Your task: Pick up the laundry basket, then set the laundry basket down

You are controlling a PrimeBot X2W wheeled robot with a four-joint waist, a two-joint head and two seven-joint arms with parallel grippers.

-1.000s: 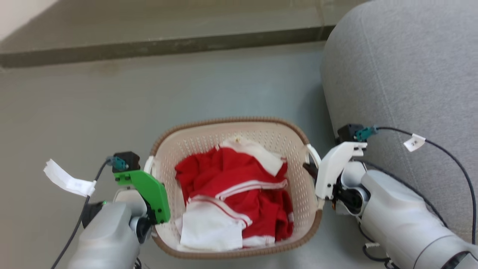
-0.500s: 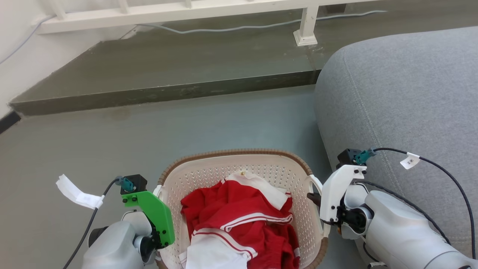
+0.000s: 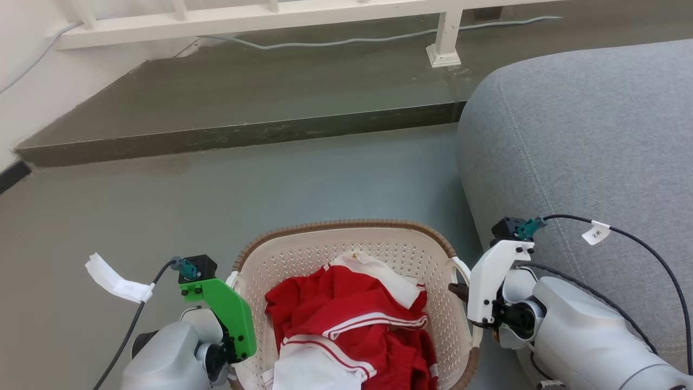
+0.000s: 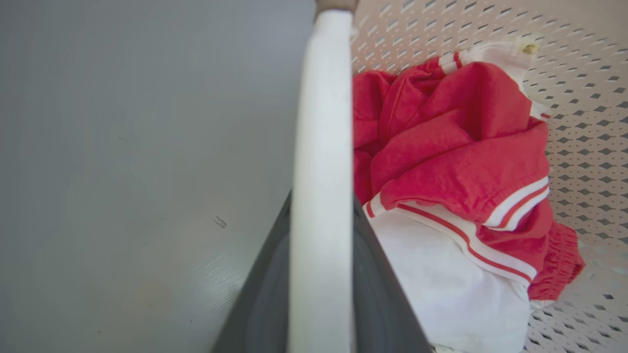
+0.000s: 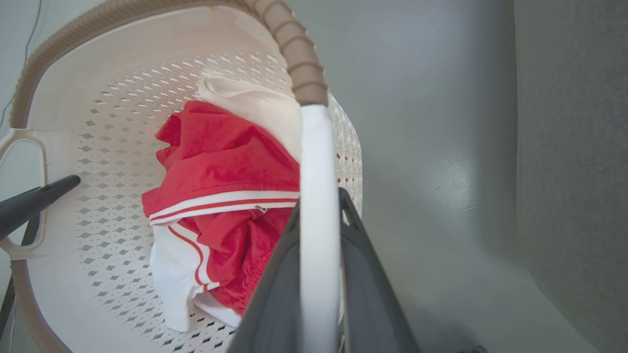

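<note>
Bare grey floor is seen at the far left, with a raised step beyond it. At the near left the left gripper is found beneath a green bracket. In the left wrist view its two dark fingers are closed against either side of the white left handle, which is clamped between them. The laundry basket is held between the two arms at the near centre of the head view, its near end cut off by the frame edge. A heap of red and white clothes is carried inside it. To the right, the right gripper is shut in the same way around the white right handle, under a white bracket. A grey sofa is seen just beside that arm at the far right.

The pick-up step is judged to be in hand, both handles being gripped. Whether the base is clear of the floor cannot be told, since the underside is hidden. For the next move, both arms would need to be moved together at an even rate so that the basket is kept level and the clothes are not tipped out. Clearance from the sofa would also have to be kept on the right before the basket is set down and the handles are released
</note>
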